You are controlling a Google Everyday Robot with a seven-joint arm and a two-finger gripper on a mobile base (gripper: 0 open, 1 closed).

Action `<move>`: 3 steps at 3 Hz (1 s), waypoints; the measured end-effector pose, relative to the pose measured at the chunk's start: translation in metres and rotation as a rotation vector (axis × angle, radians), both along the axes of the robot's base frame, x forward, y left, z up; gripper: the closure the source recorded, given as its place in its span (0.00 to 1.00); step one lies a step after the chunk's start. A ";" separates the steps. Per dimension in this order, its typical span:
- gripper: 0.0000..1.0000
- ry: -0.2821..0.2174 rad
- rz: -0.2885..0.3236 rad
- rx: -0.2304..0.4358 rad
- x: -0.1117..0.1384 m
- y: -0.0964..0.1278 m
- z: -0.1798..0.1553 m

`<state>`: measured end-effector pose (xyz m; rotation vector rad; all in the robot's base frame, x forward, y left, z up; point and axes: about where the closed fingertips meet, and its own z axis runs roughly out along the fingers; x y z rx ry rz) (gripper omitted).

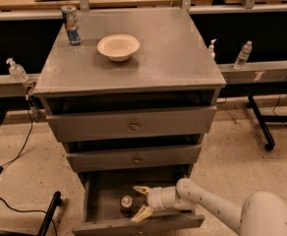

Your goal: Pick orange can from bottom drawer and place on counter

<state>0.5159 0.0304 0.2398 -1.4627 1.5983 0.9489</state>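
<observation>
The robot's gripper (135, 203) sits inside the bottom drawer (103, 194), near that drawer's front wall and right of its middle. Its 2 pale fingers (142, 189) are spread wide apart and hold nothing. The white arm (210, 206) reaches into the drawer from its right front corner.

The orange can (127, 204) stands upright on the drawer's grey floor, close to the front wall and about midway along it. Its silver lid faces up. It stands just off the parted fingertips on their left side; whether either tip touches it cannot be told.

The bottom drawer is pulled well out of the cabinet. 2 more drawers, the middle drawer (133, 157) and the top drawer (131, 123), stack directly above it, each with a small round knob.

The counter (175, 53) caps the cabinet high above the bottom drawer. A pale bowl (118, 47) rests on it above the drawer's left half. A blue can (71, 24) stands upright farther back and to the left.

A water bottle (243, 54) stands well to the right of the drawer and higher up, beyond the cabinet's side. A pump bottle (16, 71) stands well to the drawer's left, also higher up.
</observation>
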 end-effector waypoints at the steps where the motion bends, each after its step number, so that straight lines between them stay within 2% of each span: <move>1: 0.17 -0.008 -0.009 0.017 0.004 0.010 -0.014; 2: 0.28 -0.002 -0.025 0.029 0.011 0.019 -0.028; 3: 0.43 -0.003 -0.040 0.046 0.021 0.029 -0.035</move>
